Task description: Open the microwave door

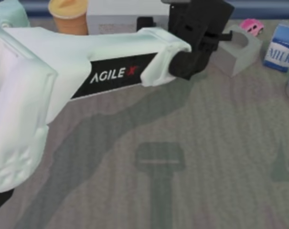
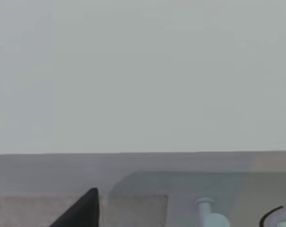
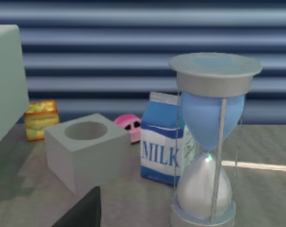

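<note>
The white microwave [image 1: 113,21] stands at the table's far edge, mostly behind my left arm. My left gripper [image 1: 204,33] is at the microwave's right end, close to its front. In the left wrist view a pale surface fills most of the picture. Low down are the microwave door [image 2: 180,189], its speckled mesh window [image 2: 133,210] and a white handle peg [image 2: 206,213]. One black fingertip [image 2: 86,213] stands well apart from the peg, with nothing gripped. My right arm is out of the top view, and one of its fingertips [image 3: 86,208] shows over the table.
A grey cube with a round hole [image 1: 240,47], a pink toy [image 1: 251,26], a milk carton [image 1: 280,47] and an hourglass [image 3: 209,142] crowd the back right. An orange cup [image 1: 68,14] and a teal cup [image 1: 10,12] stand at the back left.
</note>
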Motion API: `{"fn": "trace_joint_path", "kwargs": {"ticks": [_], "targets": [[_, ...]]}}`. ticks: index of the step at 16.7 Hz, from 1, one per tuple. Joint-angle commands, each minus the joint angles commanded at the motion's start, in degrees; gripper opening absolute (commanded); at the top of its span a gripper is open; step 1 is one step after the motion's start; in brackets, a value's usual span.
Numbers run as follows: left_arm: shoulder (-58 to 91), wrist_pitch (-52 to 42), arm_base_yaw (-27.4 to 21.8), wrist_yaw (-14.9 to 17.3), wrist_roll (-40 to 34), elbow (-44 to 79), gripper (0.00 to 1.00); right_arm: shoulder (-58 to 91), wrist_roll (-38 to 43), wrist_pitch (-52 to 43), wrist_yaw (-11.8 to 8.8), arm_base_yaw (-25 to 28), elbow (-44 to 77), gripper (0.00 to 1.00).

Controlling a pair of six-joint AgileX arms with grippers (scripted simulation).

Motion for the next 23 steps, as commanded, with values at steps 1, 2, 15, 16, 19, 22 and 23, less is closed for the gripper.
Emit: {"fn": "trace_joint_path", "kwargs": {"ticks": [1,2,15,16,19,22,23], "targets": [[0.06,0.02,0.03,0.03,0.02,0.06,1.00,0.00,0.00,0.00,0.00,0.00,0.00,1.00],[0.06,0.02,0.03,0.03,0.02,0.06,1.00,0.00,0.00,0.00,0.00,0.00,0.00,1.00],[0.06,0.02,0.03,0.03,0.02,0.06,0.10,0.00,0.00,0.00,0.00,0.00,0.00,1.00],[0.06,0.02,0.03,0.03,0.02,0.06,0.02,0.00,0.00,0.00,0.00,0.00,0.00,1.00],[0.06,0.02,0.03,0.03,0.02,0.06,0.00,0.00,0.00,0.00,0.00,0.00,0.00,1.00],[0.06,0.02,0.03,0.03,0.02,0.06,0.00,0.00,0.00,0.00,0.00,0.00,0.00,1.00],[0.06,0.02,0.03,0.03,0.02,0.06,0.00,0.00,0.00,0.00,0.00,0.00,0.00,1.00]]}}
